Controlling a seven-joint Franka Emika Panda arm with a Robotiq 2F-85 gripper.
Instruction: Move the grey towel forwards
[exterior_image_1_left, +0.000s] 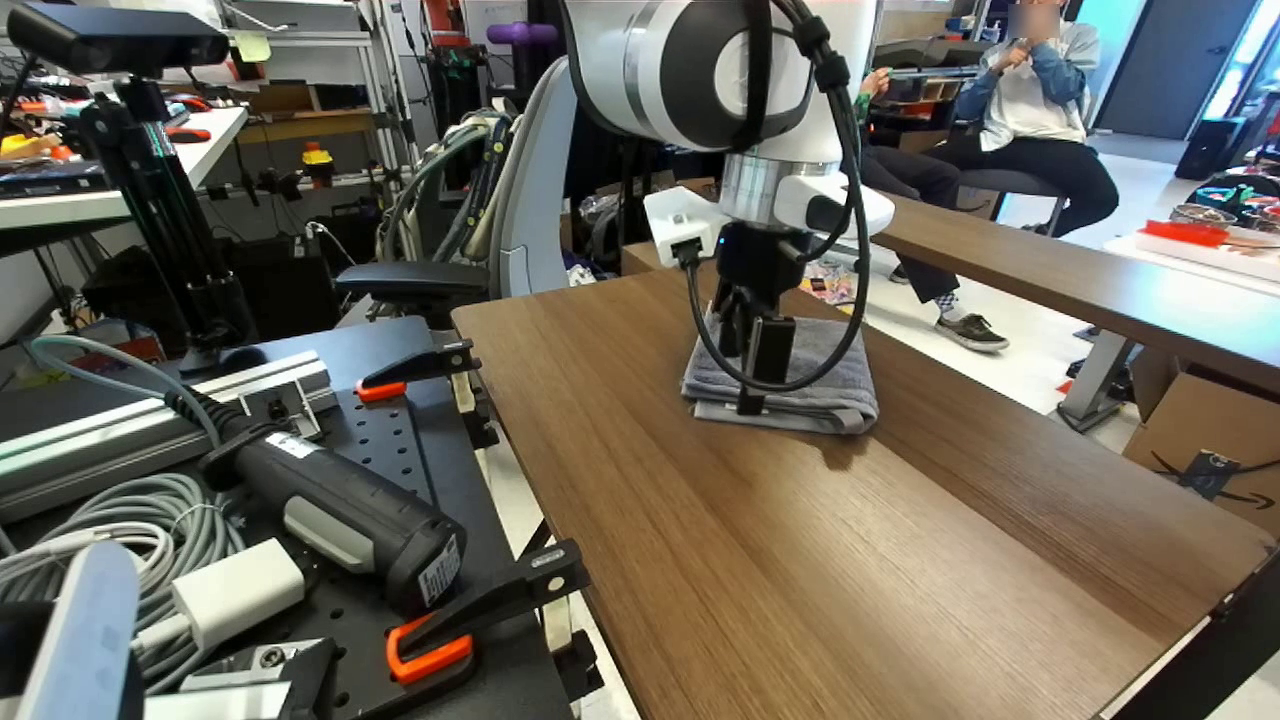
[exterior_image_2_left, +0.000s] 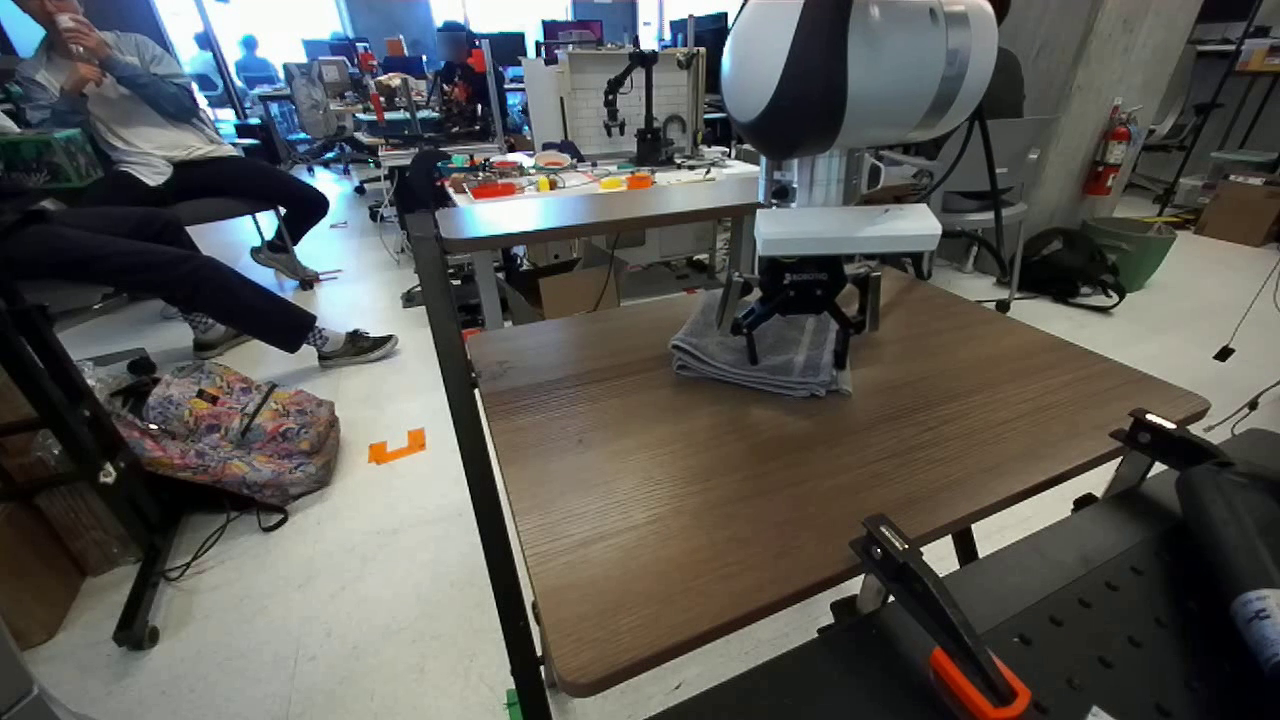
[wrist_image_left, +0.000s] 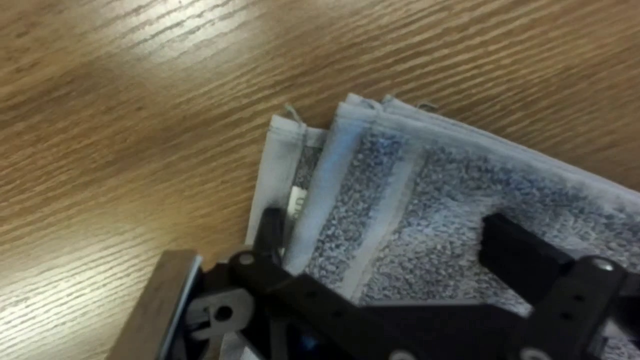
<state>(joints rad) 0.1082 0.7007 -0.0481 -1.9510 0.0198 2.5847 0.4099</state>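
Observation:
The grey towel (exterior_image_1_left: 835, 385) lies folded in layers on the brown wooden table. It also shows in the other exterior view's frame (exterior_image_2_left: 700, 350) and in the wrist view (wrist_image_left: 440, 175), where pale hem bands and a small white tag show at its left edge. My gripper (exterior_image_1_left: 742, 375) points down over the towel. In an exterior view the gripper (exterior_image_2_left: 797, 358) has its two fingers spread apart at the towel's near side. In the wrist view the gripper (wrist_image_left: 382, 220) is open, with one finger at the hem edge and one on or over the top layer. Contact is not clear.
The wooden table (exterior_image_1_left: 650, 500) has a dark side bench (exterior_image_1_left: 420, 460) beside it, with clamps (exterior_image_1_left: 490, 605), coiled cables (exterior_image_1_left: 170, 520) and a black handheld device (exterior_image_1_left: 340, 510). A long wooden desk (exterior_image_1_left: 1080, 270) stands behind. People sit beyond it.

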